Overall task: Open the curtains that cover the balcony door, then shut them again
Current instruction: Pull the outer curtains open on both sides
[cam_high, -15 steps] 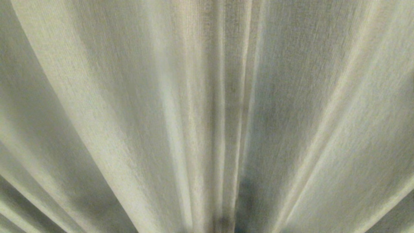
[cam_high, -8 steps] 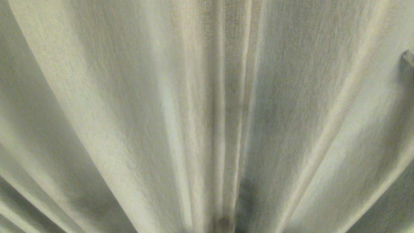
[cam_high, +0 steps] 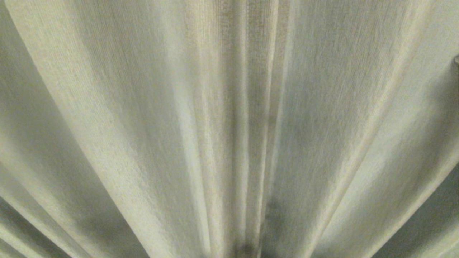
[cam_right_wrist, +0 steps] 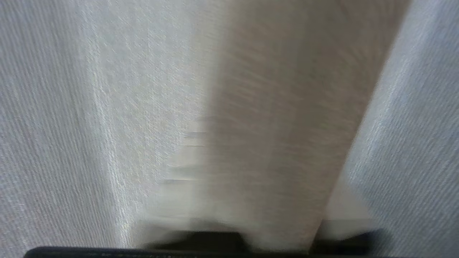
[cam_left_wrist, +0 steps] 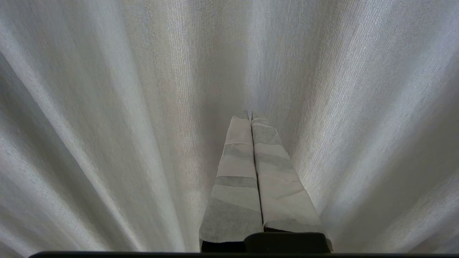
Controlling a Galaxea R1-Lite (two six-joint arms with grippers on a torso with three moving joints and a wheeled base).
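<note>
Right tool (cam_right_wrist: 269, 150) first: it's shoved right up against the curtains (cam_high: 143, 107), with a shaded beige fold running straight down between its two taped fingers (cam_right_wrist: 183, 161). One finger sits on one side of that fold and the other pokes out from behind the far side. The shot is smeared, so honestly I cannot tell whether the tool is actually pinching the fold or just straddling it. In the head view there's only a tiny grey nub at the far right edge, too small to call.

Left tool (cam_left_wrist: 251, 116) is clenched tight, both taped fingers pressed flat together with nothing between them. It's pointing at the fabric, tips right by a pleat; can't tell if they touch.

Beyond that it's curtains everywhere. Pale beige-grey woven cloth hangs in long pleats and fills all three views edge to edge. The folds bunch tightest down the middle of the head view and fan outward toward both sides.
</note>
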